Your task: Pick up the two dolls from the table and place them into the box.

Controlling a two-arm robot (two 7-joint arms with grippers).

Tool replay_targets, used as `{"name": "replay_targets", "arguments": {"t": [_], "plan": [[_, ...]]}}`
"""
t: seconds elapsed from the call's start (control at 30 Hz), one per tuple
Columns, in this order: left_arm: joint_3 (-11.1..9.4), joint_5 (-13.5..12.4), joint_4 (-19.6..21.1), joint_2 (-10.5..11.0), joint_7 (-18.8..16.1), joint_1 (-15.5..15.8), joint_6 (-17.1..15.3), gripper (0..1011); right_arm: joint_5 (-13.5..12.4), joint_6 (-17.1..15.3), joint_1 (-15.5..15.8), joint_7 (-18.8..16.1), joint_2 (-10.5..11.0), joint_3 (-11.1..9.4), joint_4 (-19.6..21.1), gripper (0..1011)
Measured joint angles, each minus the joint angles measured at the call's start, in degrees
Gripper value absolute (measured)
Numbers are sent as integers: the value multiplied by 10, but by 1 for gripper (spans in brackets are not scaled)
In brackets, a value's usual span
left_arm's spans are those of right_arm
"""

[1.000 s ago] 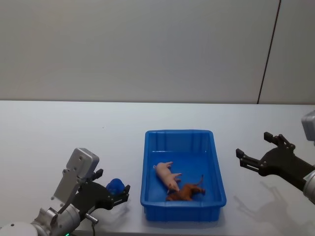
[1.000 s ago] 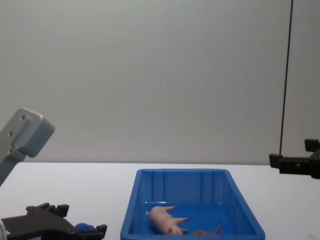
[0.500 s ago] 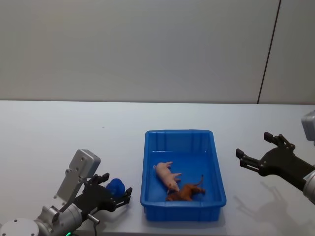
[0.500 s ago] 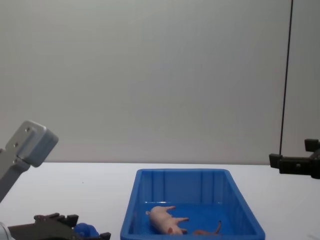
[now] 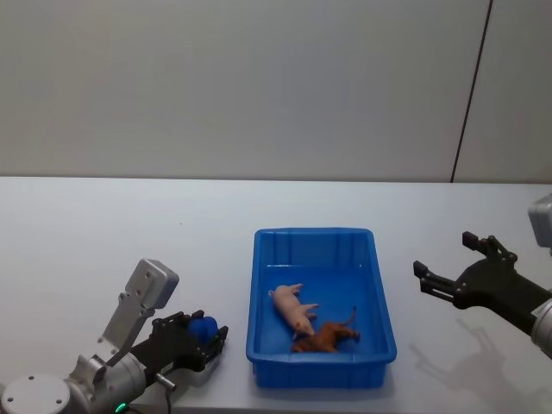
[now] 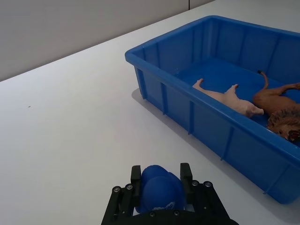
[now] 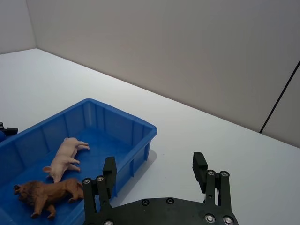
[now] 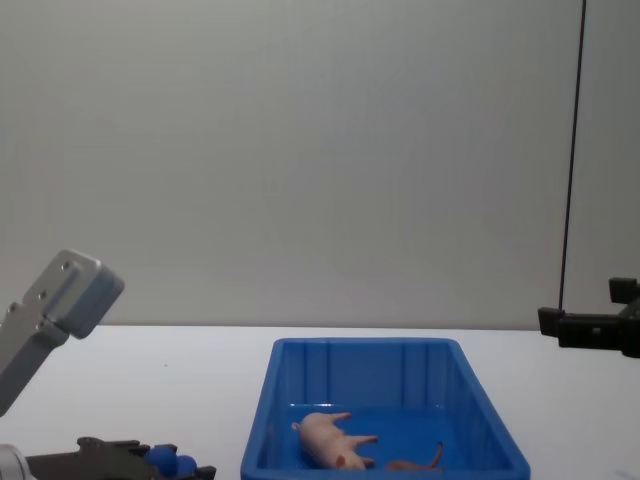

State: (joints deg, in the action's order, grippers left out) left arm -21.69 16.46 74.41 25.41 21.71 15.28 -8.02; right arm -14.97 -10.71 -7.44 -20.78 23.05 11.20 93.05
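Head view: left gripper (image 5: pixel 200 340) low over the white table (image 5: pixel 103 233), just left of the blue box (image 5: pixel 379 352), its fingers closed around the lumpy blue figure (image 5: pixel 203 329). Left wrist view confirms it: blue figure (image 6: pixel 159 191) sits wedged between the two black fingers (image 6: pixel 136 179), pads pressed to either side, box (image 6: pixel 197 119) wall close by. Cannot tell whether the figure touches the tabletop or hangs just off it. Inside the box, pink pig (image 5: pixel 293 308) lies on its side near the middle of the floor; brown lion (image 5: pixel 328 335) lies just beside it toward the near wall, apparently touching the pig's head end. Right gripper (image 5: pixel 457 263) hangs off to the right of the box, well apart from it, fingers spread wide and holding nothing. Right wrist view shows the same splayed fingers (image 7: pixel 107 174) with pig (image 7: pixel 63 158) and lion (image 7: pixel 49 193) beyond.
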Motion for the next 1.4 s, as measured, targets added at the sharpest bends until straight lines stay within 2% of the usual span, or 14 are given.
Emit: {"name": "replay_targets", "arguments": {"t": [0.27,0.63,0.83,1.03,1.4], "plan": [[4,-11,3,1,7,7,-10,446,0,0,0,0,0,0,0,1001],[19,-38,46,12,7,20,-16,378,0,0,0,0,0,0,0,1001],[25,-57,66,13,15,37,-12,339,0,0,0,0,0,0,0,1001],[25,-75,70,1,36,65,4,302,0,0,0,0,0,0,0,1000],[11,-93,39,-38,77,120,38,231,0,0,0,0,0,0,0,1001]]}}
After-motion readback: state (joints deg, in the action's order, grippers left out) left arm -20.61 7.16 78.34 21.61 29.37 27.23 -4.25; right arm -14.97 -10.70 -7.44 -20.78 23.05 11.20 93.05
